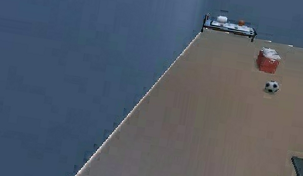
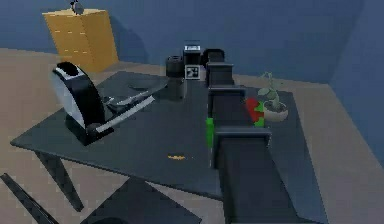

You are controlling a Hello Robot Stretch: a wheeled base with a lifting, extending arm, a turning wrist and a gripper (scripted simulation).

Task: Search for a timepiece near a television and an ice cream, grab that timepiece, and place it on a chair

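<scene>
My arm (image 2: pixel 245 165) is lying across the dark table (image 2: pixel 140 140), with a green block (image 2: pixel 212 133) sitting just beside it and a potted plant (image 2: pixel 272 105) standing to its right. A black-and-white appliance (image 2: pixel 75 95) is standing at the table's left. The gripper (image 2: pixel 180 72) is hanging near the far edge. I can't tell how its jaws are standing, whether it is holding anything, or which thing is the timepiece. Beyond, a yellow dresser (image 2: pixel 85 38) is standing by the wall.
</scene>
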